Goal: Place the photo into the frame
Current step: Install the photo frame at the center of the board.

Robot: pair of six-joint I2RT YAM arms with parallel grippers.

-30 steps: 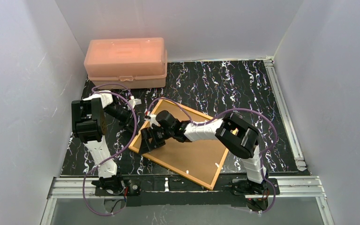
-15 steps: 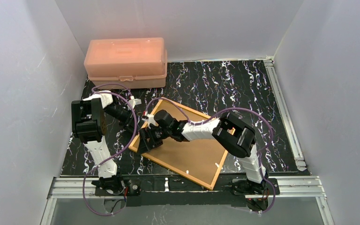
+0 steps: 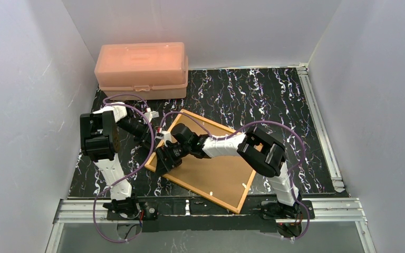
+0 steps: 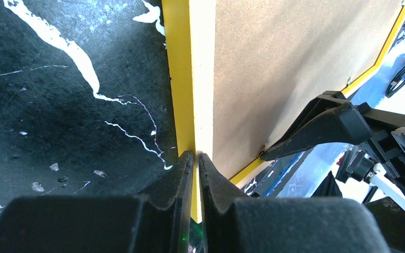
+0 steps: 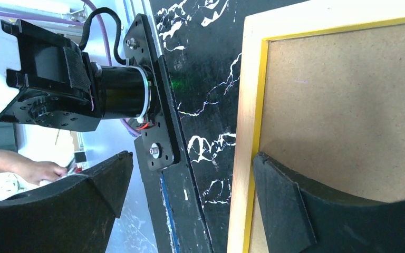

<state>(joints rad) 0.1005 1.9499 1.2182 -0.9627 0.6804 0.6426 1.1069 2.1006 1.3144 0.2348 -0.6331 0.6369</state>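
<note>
The frame point(image 4: 182, 79) holds a brown backing board point(image 4: 295, 63); left tool point(image 4: 196, 155) pinches its rim, right tool point(image 5: 192, 158) spread wide.

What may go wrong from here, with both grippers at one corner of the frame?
1. The shut left gripper and the open right gripper are very close together, so they may collide.
2. One finger of the right gripper is over the backing board, the other outside the frame; closing may slide or tilt the frame.
3. The photo is not visible, so I cannot tell whether it is inside.
</note>
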